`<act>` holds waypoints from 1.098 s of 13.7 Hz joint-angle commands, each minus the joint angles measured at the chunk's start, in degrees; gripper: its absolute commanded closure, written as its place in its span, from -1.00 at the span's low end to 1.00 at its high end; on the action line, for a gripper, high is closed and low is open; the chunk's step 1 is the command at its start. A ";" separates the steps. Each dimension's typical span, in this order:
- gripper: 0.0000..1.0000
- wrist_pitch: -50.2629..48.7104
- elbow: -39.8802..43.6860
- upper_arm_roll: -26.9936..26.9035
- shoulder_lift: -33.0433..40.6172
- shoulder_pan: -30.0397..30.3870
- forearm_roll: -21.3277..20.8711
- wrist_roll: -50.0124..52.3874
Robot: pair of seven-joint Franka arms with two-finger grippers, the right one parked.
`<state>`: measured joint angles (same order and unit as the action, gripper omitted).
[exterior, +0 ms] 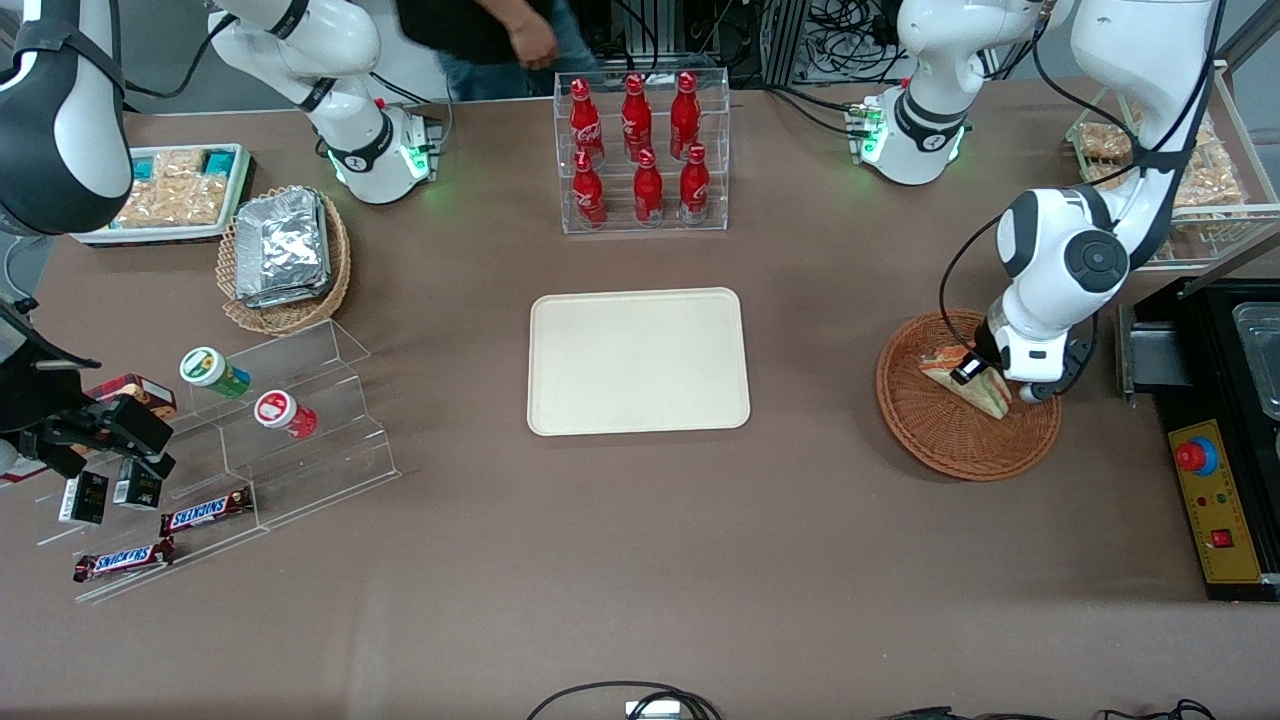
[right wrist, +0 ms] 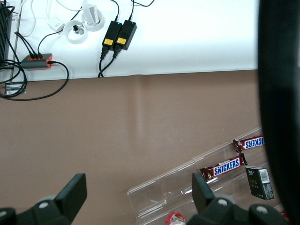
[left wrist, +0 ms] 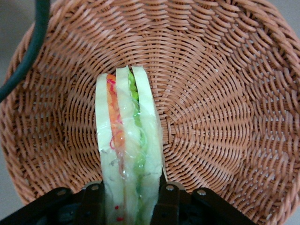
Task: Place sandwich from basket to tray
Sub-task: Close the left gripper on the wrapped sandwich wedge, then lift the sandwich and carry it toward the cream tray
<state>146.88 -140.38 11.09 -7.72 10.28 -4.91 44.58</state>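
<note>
Sandwich [left wrist: 127, 154] sat inside the reddish-brown basket [exterior: 950, 440] at the working arm's end of the surface, its layered edge of white bread, green and pink filling showing through the clear wrap. The gripper [left wrist: 130, 199] was down in the basket with its two fingers [left wrist: 93, 199] pressed against both sides of the wedge. The cream tray [exterior: 638, 361] lay well apart, nearer the middle of the surface, in front of a rack of red bottles [exterior: 640, 150]

We see the gripper [left wrist: 130, 206] down in the basket [left wrist: 220, 93], one black finger [left wrist: 93, 204] on each side of the sandwich [left wrist: 127, 150], both pressed against the wrap. The sandwich stands on edge, its filling edge facing the camera: orange-pink and green between white bread. A dark green cable [left wrist: 29, 51] crosses the basket rim.
</note>
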 commanded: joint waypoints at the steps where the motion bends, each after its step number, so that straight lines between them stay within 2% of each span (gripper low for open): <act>1: 1.00 -8.77 2.03 0.60 6.91 -0.35 -1.59 0.07; 3: 1.00 -16.93 7.37 2.95 8.50 -0.87 -2.04 -0.11; 7: 1.00 -30.31 20.39 9.72 6.93 -1.05 -1.95 -0.11; 15: 1.00 -30.95 29.19 25.63 1.31 -1.14 -2.04 -4.41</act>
<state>116.88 -114.72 33.60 -3.53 8.91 -5.93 41.67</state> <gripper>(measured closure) 0.806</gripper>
